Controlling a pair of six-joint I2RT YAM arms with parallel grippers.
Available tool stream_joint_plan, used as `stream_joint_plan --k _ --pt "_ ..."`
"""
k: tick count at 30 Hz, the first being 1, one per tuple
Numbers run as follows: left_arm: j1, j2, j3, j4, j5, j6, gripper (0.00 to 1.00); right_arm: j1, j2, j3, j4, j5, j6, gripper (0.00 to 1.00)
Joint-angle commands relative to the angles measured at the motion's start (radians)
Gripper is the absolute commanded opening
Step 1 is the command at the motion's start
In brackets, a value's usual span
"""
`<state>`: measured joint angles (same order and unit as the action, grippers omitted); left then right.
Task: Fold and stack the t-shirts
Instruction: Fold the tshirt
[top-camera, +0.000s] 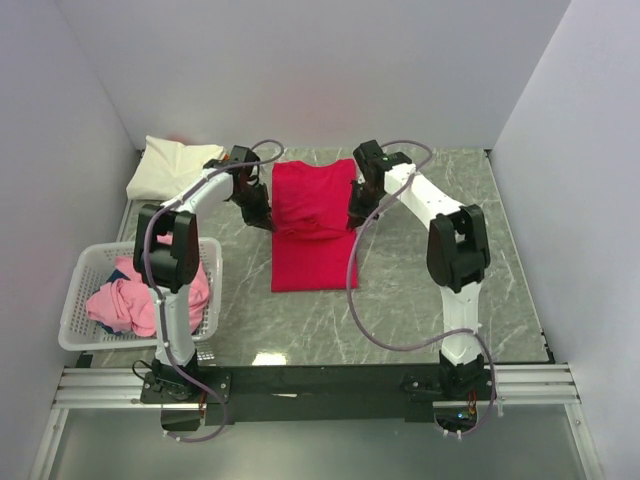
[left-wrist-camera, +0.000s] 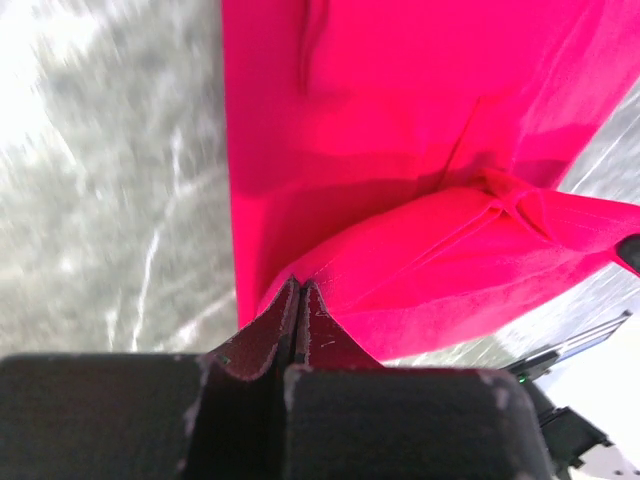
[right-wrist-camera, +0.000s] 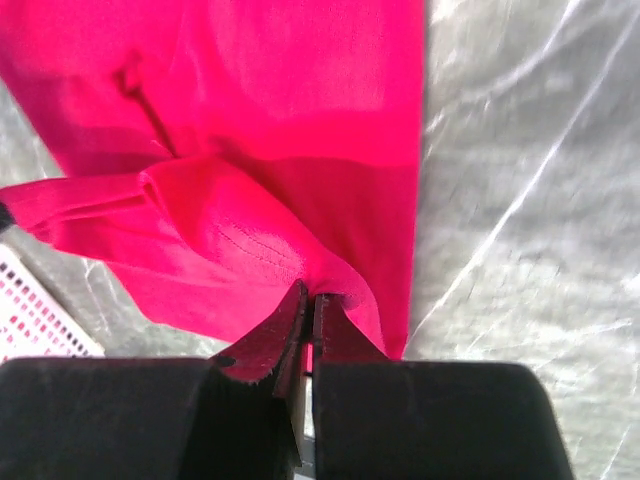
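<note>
The crimson red t-shirt (top-camera: 312, 225) lies as a long narrow strip in the middle of the table, its far part flat and a fold lifted across its middle. My left gripper (top-camera: 258, 213) is shut on the shirt's left edge (left-wrist-camera: 330, 300). My right gripper (top-camera: 356, 214) is shut on its right edge (right-wrist-camera: 330, 290). Both hold the fold a little above the flat lower part. A cream-white t-shirt (top-camera: 172, 168) lies folded at the far left, with a sliver of orange cloth (top-camera: 178, 139) behind it. Light pink t-shirts (top-camera: 130, 296) lie crumpled in the basket.
The white plastic lattice basket (top-camera: 80, 300) stands at the near left beside the left arm's base. White walls close the table on the left, back and right. Cables loop from both arms over the grey marble tabletop (top-camera: 440, 330).
</note>
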<state>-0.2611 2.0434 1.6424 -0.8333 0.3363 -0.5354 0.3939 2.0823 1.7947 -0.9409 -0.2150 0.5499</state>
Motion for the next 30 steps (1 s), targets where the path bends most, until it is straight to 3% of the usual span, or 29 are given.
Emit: stream_joint_plan --k 1,14,15,16,17,18,19,22,23,30 --pt "0.028 0.044 0.088 -0.004 0.043 0.014 0.0 -0.026 0.065 0.11 -0.076 -0.023 -0.061 0.0" --pt "0.051 0.135 0.16 -0.02 0.098 -0.023 0.0 -0.067 0.222 0.29 -0.114 -0.095 -0.11 0.0" --pt "0.052 0.144 0.166 -0.021 0.104 -0.023 0.01 -0.069 0.225 0.293 -0.116 -0.098 -0.11 0.04" --pt "0.052 0.146 0.175 -0.023 0.104 -0.026 0.06 -0.069 0.225 0.298 -0.113 -0.101 -0.11 0.21" --pt "0.056 0.146 0.181 -0.023 0.098 -0.031 0.11 -0.07 0.22 0.299 -0.108 -0.112 -0.111 0.3" --pt "0.057 0.138 0.184 -0.02 0.09 -0.034 0.2 -0.07 0.21 0.301 -0.098 -0.115 -0.11 0.38" --pt "0.06 0.13 0.194 -0.013 0.073 -0.038 0.37 -0.07 0.199 0.302 -0.092 -0.118 -0.11 0.46" --pt "0.068 0.089 0.198 -0.006 0.017 -0.044 0.57 -0.069 0.15 0.29 -0.072 -0.119 -0.111 0.55" --pt "0.068 0.074 0.194 -0.001 0.0 -0.041 0.59 -0.07 0.133 0.281 -0.067 -0.118 -0.113 0.66" --pt "0.062 -0.109 -0.031 0.152 0.029 -0.06 0.6 -0.038 0.01 0.143 -0.007 -0.135 -0.116 0.66"
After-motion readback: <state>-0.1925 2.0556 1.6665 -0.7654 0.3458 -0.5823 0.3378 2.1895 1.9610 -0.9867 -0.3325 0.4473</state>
